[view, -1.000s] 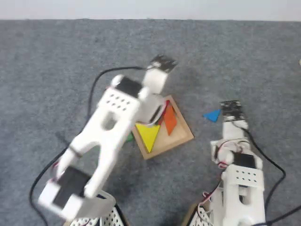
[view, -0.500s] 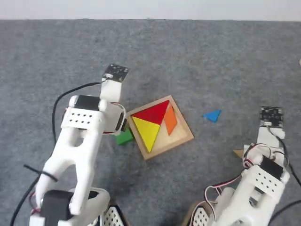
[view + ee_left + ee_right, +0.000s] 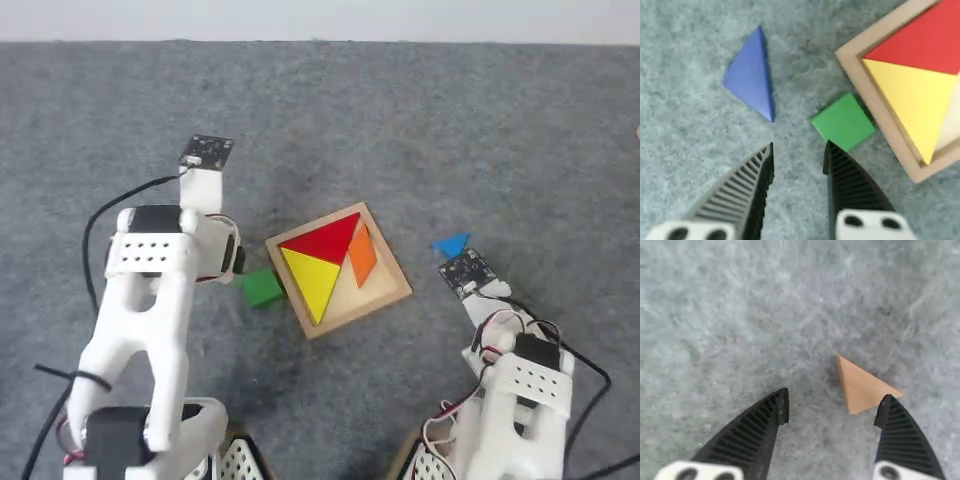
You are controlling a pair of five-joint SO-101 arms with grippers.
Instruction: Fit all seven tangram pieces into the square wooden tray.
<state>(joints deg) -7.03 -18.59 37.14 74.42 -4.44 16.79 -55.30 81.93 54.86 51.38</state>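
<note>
Three pieces lie inside your square wooden tray point(image 3: 365, 312): a large red triangle point(image 3: 322, 240), a large yellow triangle point(image 3: 313, 280) and a small orange piece point(image 3: 361, 254), with bare wood beside them. A green square point(image 3: 262, 288) sits just beside the tray's outer rim. A dark blue triangle point(image 3: 750, 75) lies beyond it, farther from the tray. A light blue triangle point(image 3: 453, 244) lies on the carpet off the tray's opposite side. Your left gripper point(image 3: 797, 160) hangs spread and empty, one fingertip close to the green square. Your right gripper point(image 3: 832, 407) is spread wide away from the tray, with a tan wooden triangle point(image 3: 860, 386) on the carpet between its fingers, ungripped.
</note>
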